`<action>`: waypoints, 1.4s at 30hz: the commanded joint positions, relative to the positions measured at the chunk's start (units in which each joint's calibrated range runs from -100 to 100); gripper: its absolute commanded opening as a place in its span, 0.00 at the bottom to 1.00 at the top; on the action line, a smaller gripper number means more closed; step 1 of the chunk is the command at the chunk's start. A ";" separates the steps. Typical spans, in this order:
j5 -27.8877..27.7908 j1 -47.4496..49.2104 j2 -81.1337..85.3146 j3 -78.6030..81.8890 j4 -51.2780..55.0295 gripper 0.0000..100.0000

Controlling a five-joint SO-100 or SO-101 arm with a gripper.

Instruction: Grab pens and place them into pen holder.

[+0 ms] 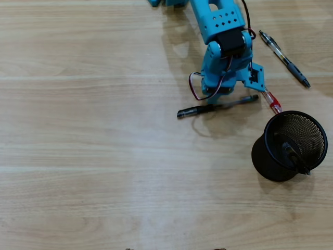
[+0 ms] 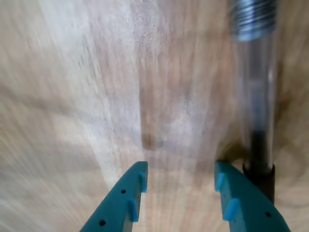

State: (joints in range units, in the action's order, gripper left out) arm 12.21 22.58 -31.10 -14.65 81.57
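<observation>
In the overhead view my blue gripper points down at the table over a clear-barrelled, black-capped pen that lies flat. The wrist view shows the gripper open with only bare wood between the jaws. That pen's clear barrel runs just outside the right finger. A red pen lies partly under the gripper, next to the black mesh pen holder. One dark pen leans inside the holder. A black pen with a clear middle lies at the far right.
The arm's body comes in from the top edge. The pen holder stands at the right of the light wooden table.
</observation>
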 commanded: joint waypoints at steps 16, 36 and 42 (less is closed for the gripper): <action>2.06 -0.97 7.52 -2.78 -3.23 0.10; -3.84 -0.16 4.14 -3.95 -9.24 0.16; -3.74 -0.57 -6.68 -3.95 -13.28 0.16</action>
State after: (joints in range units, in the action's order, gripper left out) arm 8.92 22.41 -32.97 -16.69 69.60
